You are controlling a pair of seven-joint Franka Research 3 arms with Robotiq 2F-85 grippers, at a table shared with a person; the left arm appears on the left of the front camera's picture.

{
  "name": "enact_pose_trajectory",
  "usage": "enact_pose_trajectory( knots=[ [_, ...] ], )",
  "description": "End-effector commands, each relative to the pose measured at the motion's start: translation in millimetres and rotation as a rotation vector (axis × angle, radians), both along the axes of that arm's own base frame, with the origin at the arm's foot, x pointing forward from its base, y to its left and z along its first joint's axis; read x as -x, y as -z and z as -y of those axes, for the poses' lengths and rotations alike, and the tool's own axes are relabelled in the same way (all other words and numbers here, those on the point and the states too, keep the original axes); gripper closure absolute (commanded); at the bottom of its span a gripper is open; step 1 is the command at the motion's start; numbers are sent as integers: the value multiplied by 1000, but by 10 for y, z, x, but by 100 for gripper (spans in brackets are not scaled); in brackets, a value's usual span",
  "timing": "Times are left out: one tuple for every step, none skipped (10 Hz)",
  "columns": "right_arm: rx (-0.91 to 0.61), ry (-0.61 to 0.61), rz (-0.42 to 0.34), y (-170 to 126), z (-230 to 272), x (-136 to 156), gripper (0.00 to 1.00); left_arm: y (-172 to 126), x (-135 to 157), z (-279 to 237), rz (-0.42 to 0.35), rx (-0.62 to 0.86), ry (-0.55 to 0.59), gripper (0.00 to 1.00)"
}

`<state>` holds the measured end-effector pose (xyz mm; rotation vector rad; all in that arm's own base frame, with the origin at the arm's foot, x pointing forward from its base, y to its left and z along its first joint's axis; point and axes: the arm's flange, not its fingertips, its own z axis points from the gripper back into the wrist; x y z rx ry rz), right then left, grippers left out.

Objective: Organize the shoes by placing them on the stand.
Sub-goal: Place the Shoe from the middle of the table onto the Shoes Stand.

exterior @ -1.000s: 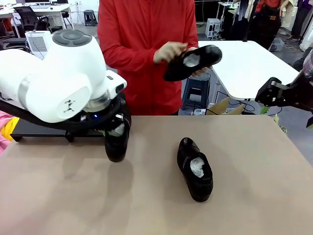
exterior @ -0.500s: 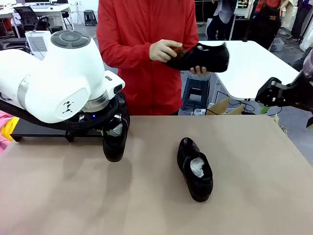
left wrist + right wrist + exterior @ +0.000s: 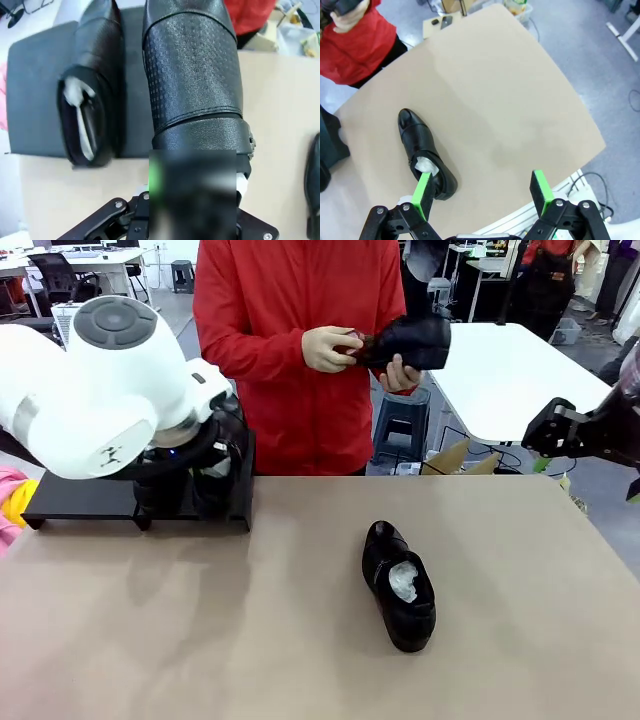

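My left gripper (image 3: pixel 192 172) is shut on the heel end of a glossy black shoe (image 3: pixel 192 75), which it holds over the right part of the black stand (image 3: pixel 35 100). Whether that shoe rests on the stand I cannot tell. Beside it on the stand lies another shoe (image 3: pixel 87 100) stuffed with white paper. In the front view the held shoe (image 3: pixel 218 485) is mostly hidden behind my left arm. A third shoe (image 3: pixel 398 585) lies on the table's middle. The person holds one more shoe (image 3: pixel 408 340) in both hands. My right gripper (image 3: pixel 482 192) hangs open above the table's right side, well away from the lying shoe (image 3: pixel 422 147).
The tan table (image 3: pixel 520 620) has free room around the lone shoe. The person in a red top (image 3: pixel 290 340) stands at the far edge. My bulky left arm (image 3: pixel 100 390) covers the stand's (image 3: pixel 70 502) right half. Boxes and a white table stand beyond the far right corner.
My left arm carried its shoe from the table surface back and left over the stand. The person turned the shoe in their hands and drew it closer.
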<state>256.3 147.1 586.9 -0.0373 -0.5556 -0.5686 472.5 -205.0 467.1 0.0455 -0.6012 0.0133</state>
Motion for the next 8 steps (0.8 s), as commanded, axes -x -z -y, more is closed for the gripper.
enact_pose_trajectory(
  knots=[
    [-17, -22, -4, -32, -1, -9, 0, 95, -264, 30, 31, 33, -44, 100],
    [-17, -22, -4, -32, -1, -9, 0, 131, -354, 26, 50, 51, -38, 100],
    [-17, -22, -4, -32, -1, -9, 0, 166, -431, 38, 68, 62, -35, 100],
    [-17, -22, -4, -32, -1, -9, 0, 186, -487, 46, 78, 56, -31, 100],
    [-17, -22, -4, -32, -1, -9, 0, 201, -544, 40, 90, 51, -38, 100],
    [-17, -22, -4, -32, -1, -9, 0, 219, -594, 29, 97, 39, -45, 100],
    [-17, -22, -4, -32, -1, -9, 0, 228, -619, 22, 88, 31, -51, 100],
    [-17, -22, -4, -32, -1, -9, 0, 246, -637, -5, 72, 26, -64, 100]
  ],
)
